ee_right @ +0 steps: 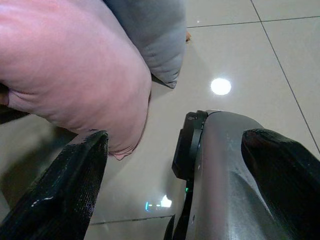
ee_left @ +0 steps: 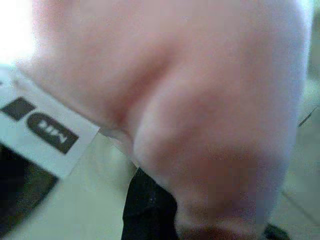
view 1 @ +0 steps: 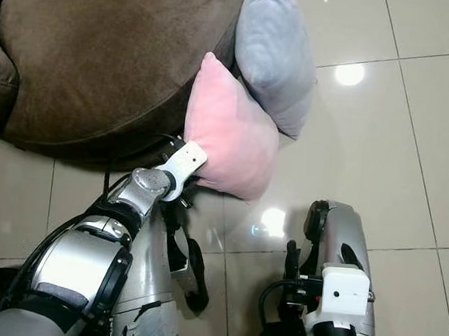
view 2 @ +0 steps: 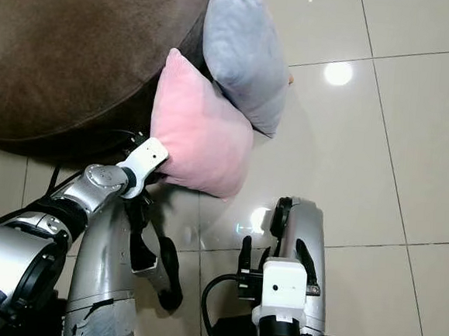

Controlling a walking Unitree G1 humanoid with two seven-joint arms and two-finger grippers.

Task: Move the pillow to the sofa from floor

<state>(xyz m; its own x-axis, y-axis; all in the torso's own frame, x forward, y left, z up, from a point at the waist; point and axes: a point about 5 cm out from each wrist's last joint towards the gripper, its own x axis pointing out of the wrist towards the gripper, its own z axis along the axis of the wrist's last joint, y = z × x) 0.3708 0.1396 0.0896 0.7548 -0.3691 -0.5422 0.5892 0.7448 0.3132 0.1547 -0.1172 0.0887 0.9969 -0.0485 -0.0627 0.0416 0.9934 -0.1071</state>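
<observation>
The left gripper (view 1: 201,174) sits against the pink pillow's (view 1: 231,133) lower corner by the sofa's (view 1: 101,49) front edge, finger state unclear, while the right gripper (ee_right: 175,170), fingers apart, hangs nearby

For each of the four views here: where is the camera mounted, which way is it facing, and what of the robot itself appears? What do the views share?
Left eye view: on the head, looking down at the pink pillow, grey pillow, brown sofa; both silver arms show.
Right eye view: same head camera, same scene, slightly offset.
Left wrist view: on the left wrist, pressed close against the pink pillow, blurred.
Right wrist view: on the right wrist, looking along the open right gripper toward both pillows and the tiled floor.
Shared: the pink pillow appears in all four.
</observation>
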